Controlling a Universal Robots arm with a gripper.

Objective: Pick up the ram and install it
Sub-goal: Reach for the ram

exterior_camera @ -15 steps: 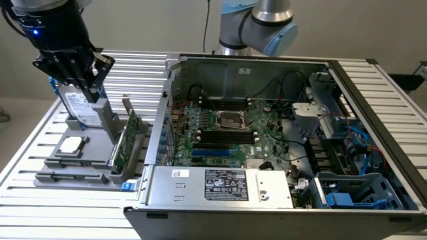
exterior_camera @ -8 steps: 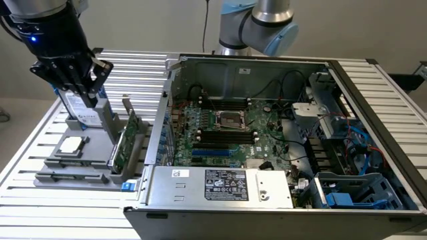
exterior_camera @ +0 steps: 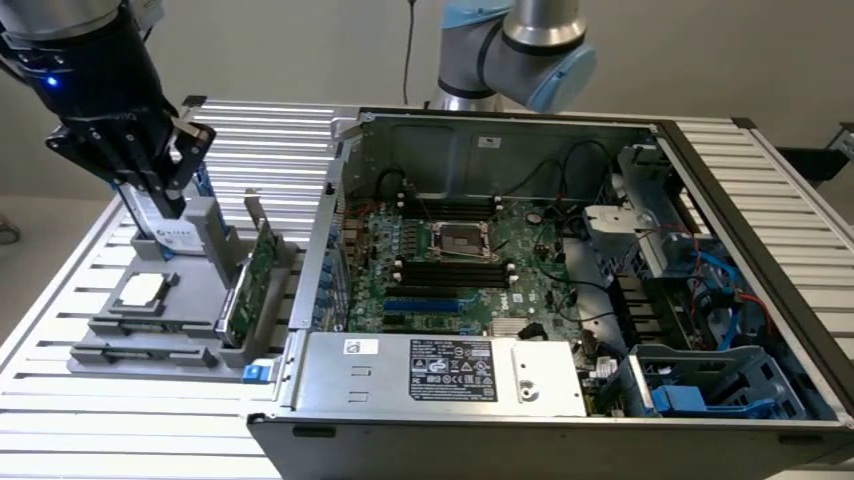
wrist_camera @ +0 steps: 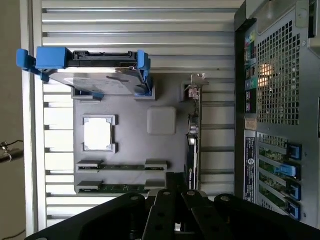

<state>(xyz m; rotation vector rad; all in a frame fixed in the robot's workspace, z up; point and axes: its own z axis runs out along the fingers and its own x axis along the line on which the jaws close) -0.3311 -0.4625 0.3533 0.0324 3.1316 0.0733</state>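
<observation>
Black pincer point(exterior_camera: 163, 200) is hanging above the grey fixture point(exterior_camera: 187, 300) at the exterior view's left. Its fingers point(wrist_camera: 162, 210) are pressing together and gripping nothing. In the exterior view it is overlapping the top of an upright hard drive point(exterior_camera: 167, 235), which is sitting in a blue caddy point(wrist_camera: 50, 57) at one end of the fixture. Cannot tell whether the fingers are touching the drive.

Ram point(wrist_camera: 122, 188) is standing on edge in a pair of grey holders on the fixture, untouched, at the end opposite the drive. A second stick point(wrist_camera: 122, 166) is standing parallel just beside it in its own holders. Processor chip point(wrist_camera: 97, 135) is resting in a square pocket between the sticks and the drive. Green card point(wrist_camera: 192, 150) with a metal bracket is standing on edge along the fixture's side nearest the computer case point(exterior_camera: 467, 150).

Case is lying open on the slatted aluminium counter point(exterior_camera: 267, 130), just beside the fixture. Motherboard point(exterior_camera: 534, 290) is showing inside, with long black slots point(exterior_camera: 454, 270) running beside the processor socket point(exterior_camera: 461, 238). Power supply point(exterior_camera: 441, 370) is sitting along the case's near edge. Blue and red cables point(exterior_camera: 727, 280) are trailing through the bays at the exterior view's right. Arm's pale blue joint point(exterior_camera: 521, 50) is standing behind the case.
</observation>
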